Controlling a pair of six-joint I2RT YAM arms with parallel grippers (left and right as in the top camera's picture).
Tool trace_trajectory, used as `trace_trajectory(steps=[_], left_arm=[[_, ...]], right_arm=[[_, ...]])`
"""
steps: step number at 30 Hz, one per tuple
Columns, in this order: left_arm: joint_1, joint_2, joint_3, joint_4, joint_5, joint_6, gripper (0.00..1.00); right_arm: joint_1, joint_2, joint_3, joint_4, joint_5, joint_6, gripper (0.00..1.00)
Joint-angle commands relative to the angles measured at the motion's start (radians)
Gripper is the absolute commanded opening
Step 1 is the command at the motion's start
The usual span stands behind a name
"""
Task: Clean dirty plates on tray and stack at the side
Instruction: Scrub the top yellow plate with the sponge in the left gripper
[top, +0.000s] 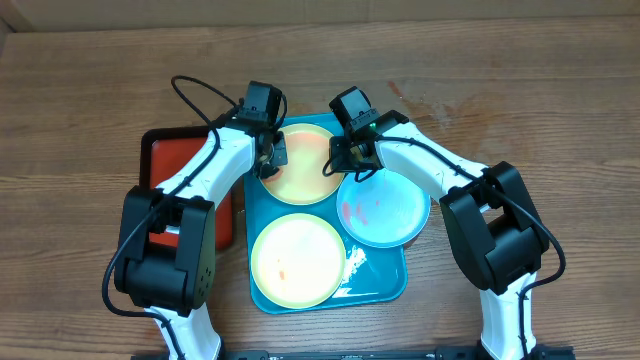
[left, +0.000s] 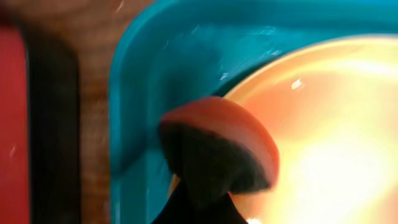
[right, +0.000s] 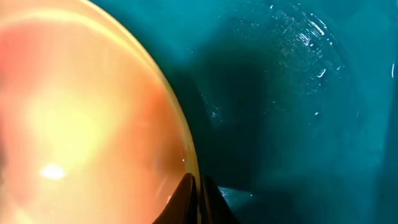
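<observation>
the left arm (top: 215, 165) and right arm (top: 420, 165) are smooth white shells that end, far back from the fingers (right: 184, 200), in bulky black joint housings (top: 165, 250). a black camera block (top: 262, 100) sits just behind each set of fingers, with thin black cables (top: 195, 100) looping off it; the fingers themselves are dark, narrow and tapered.

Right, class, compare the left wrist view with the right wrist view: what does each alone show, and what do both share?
Left wrist only: an orange sponge with a dark underside in the left gripper, a red plastic tray with a black rim, a strip of wooden table. Right wrist only: the right gripper, fingertips pinched at the rim of the orange-yellow round plastic plate, and wet glints on the floor of the turquoise rectangular plastic tray. Both: that plate lying in that tray.
</observation>
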Motion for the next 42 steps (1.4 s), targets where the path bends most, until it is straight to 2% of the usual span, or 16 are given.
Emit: trace_trajectory(steps=[1, 13, 18, 22, 24, 27, 30, 37, 42], left_arm=[[-0.011, -0.005, 0.008, 0.034, 0.139, 0.046, 0.04], [-0.047, 0.188, 0.008, 0.200, 0.695, 0.037, 0.04], [-0.049, 0.193, 0.008, 0.266, 0.784, 0.027, 0.04], [-0.049, 0.193, 0.008, 0.293, 0.791, 0.026, 0.04], [-0.045, 0.193, 0.008, 0.304, 0.748, 0.021, 0.04], [-0.032, 0.193, 0.013, 0.272, 0.531, -0.029, 0.04], [-0.017, 0.193, 0.037, 0.185, 0.309, -0.076, 0.04], [-0.014, 0.193, 0.190, -0.094, -0.032, -0.093, 0.04], [-0.010, 0.193, 0.212, -0.209, -0.113, -0.091, 0.04]], right_arm=[[-0.007, 0.016, -0.011, -0.019, 0.027, -0.068, 0.04], [-0.003, 0.016, -0.011, -0.022, 0.009, -0.120, 0.04], [-0.003, 0.016, -0.011, -0.023, 0.009, -0.120, 0.04], [-0.003, 0.016, -0.011, -0.023, 0.009, -0.120, 0.04], [-0.003, 0.016, -0.011, -0.023, 0.009, -0.119, 0.04], [-0.002, 0.016, -0.011, -0.023, 0.009, -0.120, 0.04], [0.000, 0.016, -0.011, -0.023, 0.008, -0.119, 0.04], [0.004, 0.016, -0.011, -0.022, 0.009, -0.119, 0.04], [0.004, 0.016, -0.011, -0.022, 0.009, -0.104, 0.04]])
